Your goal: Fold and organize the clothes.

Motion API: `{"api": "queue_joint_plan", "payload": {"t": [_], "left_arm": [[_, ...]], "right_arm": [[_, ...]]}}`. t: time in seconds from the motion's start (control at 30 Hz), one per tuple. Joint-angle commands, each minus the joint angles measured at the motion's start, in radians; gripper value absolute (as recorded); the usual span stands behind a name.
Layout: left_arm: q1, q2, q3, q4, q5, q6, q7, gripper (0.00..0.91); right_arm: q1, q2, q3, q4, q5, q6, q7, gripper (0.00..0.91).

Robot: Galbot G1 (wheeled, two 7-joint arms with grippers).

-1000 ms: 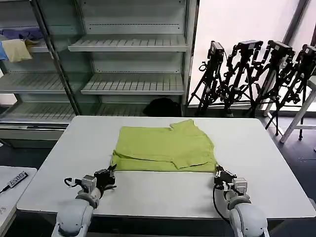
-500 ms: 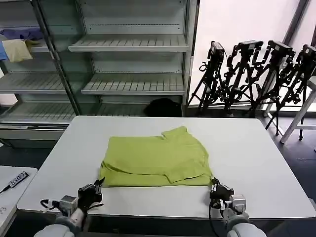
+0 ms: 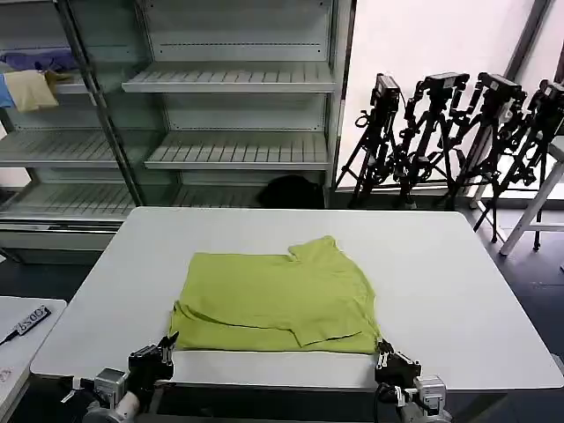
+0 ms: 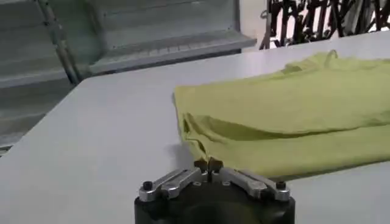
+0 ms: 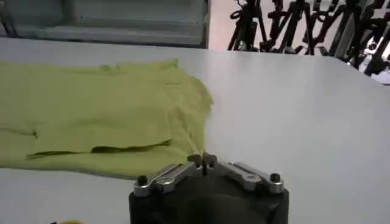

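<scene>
The clothes are one lime yellow-green T-shirt (image 3: 278, 291), lying folded into a rough rectangle on the white table (image 3: 441, 264), plain side up, with a sleeve flap over its right half. My left gripper (image 3: 166, 346) is at the shirt's near left corner, shut on the hem there (image 4: 208, 163). My right gripper (image 3: 384, 351) is at the near right corner, shut on that corner (image 5: 203, 159). Both grippers hang right at the table's front edge. In the wrist views the T-shirt (image 4: 286, 122) (image 5: 97, 109) stretches away from the jaws.
Empty metal shelving (image 3: 238, 79) stands behind the table. A pale yellow cloth (image 3: 31, 88) and a blue-purple cloth (image 3: 40, 60) lie on a far left shelf. Camera tripods (image 3: 458, 132) line the back right. A small side table (image 3: 18, 330) is at the left.
Both grippers have drawn back toward the table's front edge, dragging the T-shirt with them. The shirt now lies nearer the front and slightly further left.
</scene>
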Motion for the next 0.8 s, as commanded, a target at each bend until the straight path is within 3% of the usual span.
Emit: {"api": "queue_joint_plan", "payload": {"t": [0.03, 0.53, 0.8], "left_arm": [[0.030, -0.009, -0.005, -0.019, 0.020, -0.013, -0.014, 0.907], [-0.002, -0.013, -0.018, -0.005, 0.018, -0.024, -0.072, 0.907], [-0.165, 0.014, -0.034, 0.015, -0.049, 0.016, -0.060, 0.907]], "right_arm": [[-0.025, 0.004, -0.007, 0.020, -0.011, 0.000, 0.003, 0.907], [0.028, 0.010, 0.014, 0.043, -0.020, 0.001, 0.013, 0.907], [0.210, -0.007, 0.007, -0.015, -0.018, -0.004, -0.007, 0.907]]}}
